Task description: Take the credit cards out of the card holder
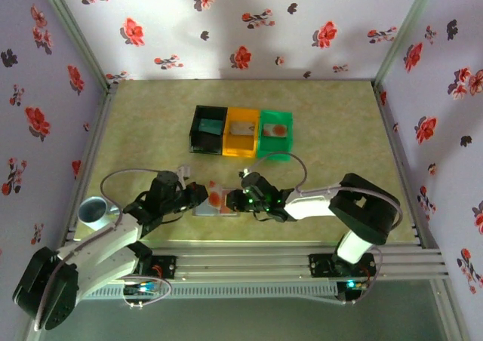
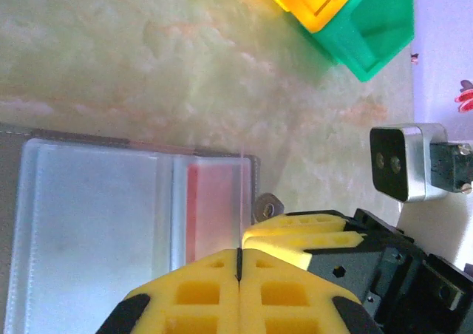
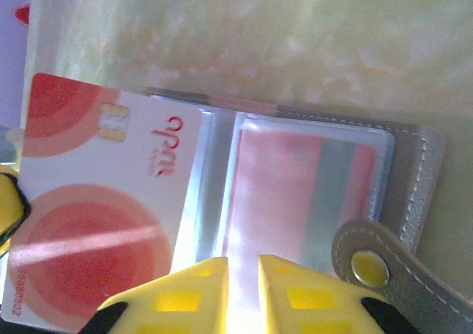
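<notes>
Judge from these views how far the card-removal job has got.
Done: the card holder lies open and the pale red-circled card is fully out of its sleeve. In hand: the left gripper pinches that card's edge. Left: a red card sits sleeved; the right gripper hovers over it, slightly open.

Lilac walls (image 1: 302,9) with red flowers surround a marbled green table (image 1: 332,130).
</notes>
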You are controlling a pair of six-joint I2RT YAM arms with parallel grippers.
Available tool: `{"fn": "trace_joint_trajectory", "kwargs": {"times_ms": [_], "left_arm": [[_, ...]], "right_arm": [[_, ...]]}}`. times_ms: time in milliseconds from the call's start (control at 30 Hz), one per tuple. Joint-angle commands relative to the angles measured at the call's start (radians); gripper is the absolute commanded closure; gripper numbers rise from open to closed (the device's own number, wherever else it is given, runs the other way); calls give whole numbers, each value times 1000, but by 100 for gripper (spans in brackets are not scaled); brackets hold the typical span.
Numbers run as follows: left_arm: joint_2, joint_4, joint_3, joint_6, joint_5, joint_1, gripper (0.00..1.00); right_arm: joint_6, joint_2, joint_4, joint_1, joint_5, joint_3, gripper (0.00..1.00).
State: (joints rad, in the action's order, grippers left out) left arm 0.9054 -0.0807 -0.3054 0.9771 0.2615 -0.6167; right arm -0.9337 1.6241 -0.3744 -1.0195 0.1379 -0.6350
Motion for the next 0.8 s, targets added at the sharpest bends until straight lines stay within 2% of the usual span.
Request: {"fn": "trace_joint_trajectory", "kwargs": {"times_ms": [0,200,367,533,767], "left_arm": [[-38,1,2,-23,-9,9,100],[-79,4,30,-26,3,12,100],[-102,-63,59,-10,38,12,100],[-120,-121,70,1,80,11,100],[-113,-230,96,53,127,9,100]], "right_arm": [[79,-66,78,0,-14,-23,75],[115,-169,88,32,10,-9,61],[49,-205,-120,93,127,82,48],[-35,-168,-341,132,228,147,44],[-67,-96,-448,132,249,156,44]]}}
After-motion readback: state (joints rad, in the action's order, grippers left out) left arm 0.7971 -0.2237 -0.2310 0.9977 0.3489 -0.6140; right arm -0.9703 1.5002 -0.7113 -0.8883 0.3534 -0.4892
